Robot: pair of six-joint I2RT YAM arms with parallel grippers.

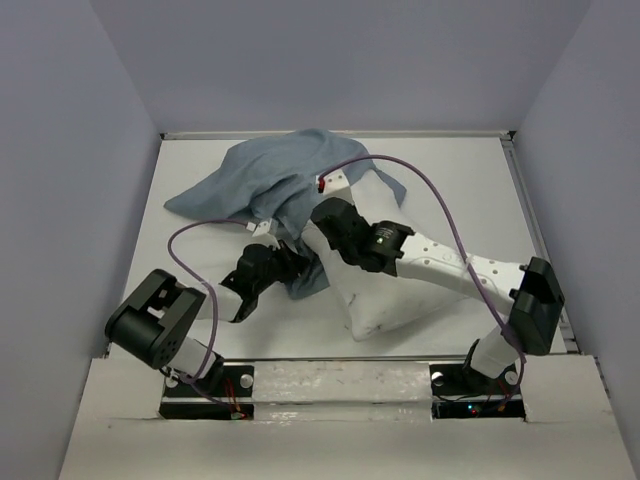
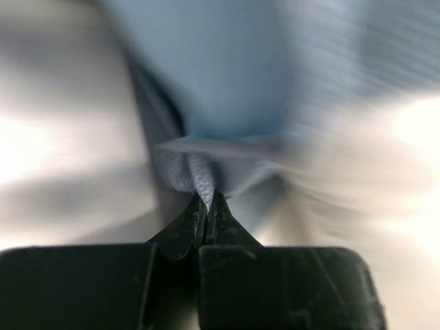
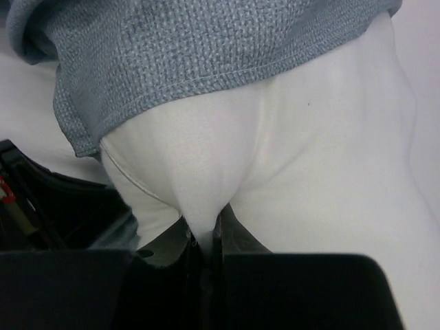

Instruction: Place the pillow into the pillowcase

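The blue-grey pillowcase lies crumpled at the back left of the table, draped over the far end of the white pillow. The pillow's near end sticks out toward the front. My left gripper is shut on a fold of the pillowcase's near edge. My right gripper is shut on a pinch of the pillow's white cover, just below the pillowcase hem. In the right wrist view the pillowcase covers the pillow's top.
White walls enclose the table on three sides. A purple cable arcs from the right arm over the pillow, and another loops off the left arm. The two arms' wrists nearly meet at the pillowcase mouth.
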